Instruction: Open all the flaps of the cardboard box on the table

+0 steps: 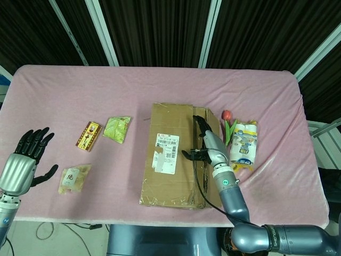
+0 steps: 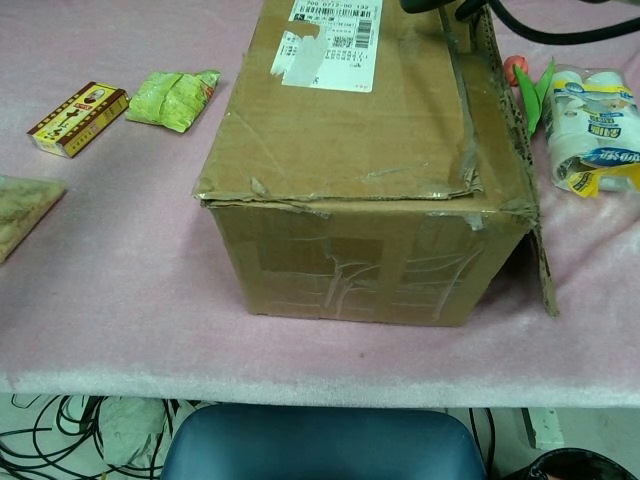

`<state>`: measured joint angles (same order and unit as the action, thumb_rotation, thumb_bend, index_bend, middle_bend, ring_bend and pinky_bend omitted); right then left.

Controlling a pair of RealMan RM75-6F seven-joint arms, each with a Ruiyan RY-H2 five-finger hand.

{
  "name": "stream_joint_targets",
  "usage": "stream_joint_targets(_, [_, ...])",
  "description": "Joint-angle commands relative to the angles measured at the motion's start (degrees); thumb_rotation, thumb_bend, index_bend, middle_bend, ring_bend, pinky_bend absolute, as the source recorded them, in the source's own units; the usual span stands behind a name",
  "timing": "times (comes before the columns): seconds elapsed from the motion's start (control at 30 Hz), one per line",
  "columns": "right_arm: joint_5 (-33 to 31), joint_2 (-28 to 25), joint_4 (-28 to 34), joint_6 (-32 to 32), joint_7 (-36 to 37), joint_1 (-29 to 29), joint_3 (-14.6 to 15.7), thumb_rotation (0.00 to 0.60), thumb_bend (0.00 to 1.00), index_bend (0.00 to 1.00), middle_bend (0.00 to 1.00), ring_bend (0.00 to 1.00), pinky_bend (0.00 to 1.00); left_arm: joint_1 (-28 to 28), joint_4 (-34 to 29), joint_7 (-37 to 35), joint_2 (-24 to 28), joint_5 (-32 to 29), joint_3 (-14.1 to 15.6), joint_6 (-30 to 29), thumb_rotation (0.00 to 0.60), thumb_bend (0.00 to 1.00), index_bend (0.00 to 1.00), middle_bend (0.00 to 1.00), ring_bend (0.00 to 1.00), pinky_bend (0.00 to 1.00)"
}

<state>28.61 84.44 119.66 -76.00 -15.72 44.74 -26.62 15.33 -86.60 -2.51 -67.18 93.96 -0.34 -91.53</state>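
The cardboard box [image 1: 170, 178] stands mid-table with a white shipping label [image 1: 167, 152] on its wide top flap, which lies flat. In the chest view the box [image 2: 350, 140] fills the middle, and its narrow right flap [image 2: 515, 140] droops along a torn edge. My right hand [image 1: 205, 143] rests on the box top at the seam beside that right flap, fingers stretched toward the far side and thumb pointing left. Only a sliver of this right hand [image 2: 440, 6] shows at the chest view's top edge. My left hand [image 1: 27, 156] hovers with fingers spread over the table's left end, holding nothing.
Left of the box lie a yellow-red carton [image 1: 88, 136], a green packet [image 1: 116, 128] and a tan packet [image 1: 74, 177]. Right of it lie a red tulip [image 1: 228, 125] and a tissue pack [image 1: 244, 146]. A blue chair [image 2: 320, 445] sits at the near table edge.
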Motion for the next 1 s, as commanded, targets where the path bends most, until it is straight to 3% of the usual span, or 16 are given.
stream_joint_targets(0.03, [-0.16, -0.07, 0.53, 0.21, 0.41, -0.38, 0.35, 0.6, 0.31, 0.0, 0.0, 0.07, 0.25, -0.1, -0.08, -0.13, 0.04, -0.06, -0.18, 0.14, 0.6, 0.25, 0.0, 0.0, 0.03, 0.05])
stream_joint_targets(0.37, [-0.16, 1.75, 2.36, 1.01, 2.28, 0.14, -0.54, 0.6, 0.31, 0.0, 0.0, 0.07, 0.25, -0.41, 0.5, -0.81, -0.23, -0.51, -0.65, 1.05, 0.6, 0.25, 0.0, 0.0, 0.03, 0.05])
stream_joint_targets(0.67, [-5.47, 1.33, 5.66, 4.57, 10.19, 0.13, -8.34, 0.6, 0.31, 0.0, 0.0, 0.07, 0.25, -0.52, 0.69, -1.21, -0.16, -0.04, -0.94, 1.35, 0.6, 0.25, 0.0, 0.0, 0.02, 0.04])
stream_joint_targets(1.0, [-9.72, -2.75, 10.26, 6.99, 14.3, 0.32, -14.39, 0.6, 0.31, 0.0, 0.0, 0.07, 0.25, -0.73, 0.64, -1.13, -0.21, 0.15, -1.19, 1.69, 0.6, 0.25, 0.0, 0.0, 0.02, 0.04])
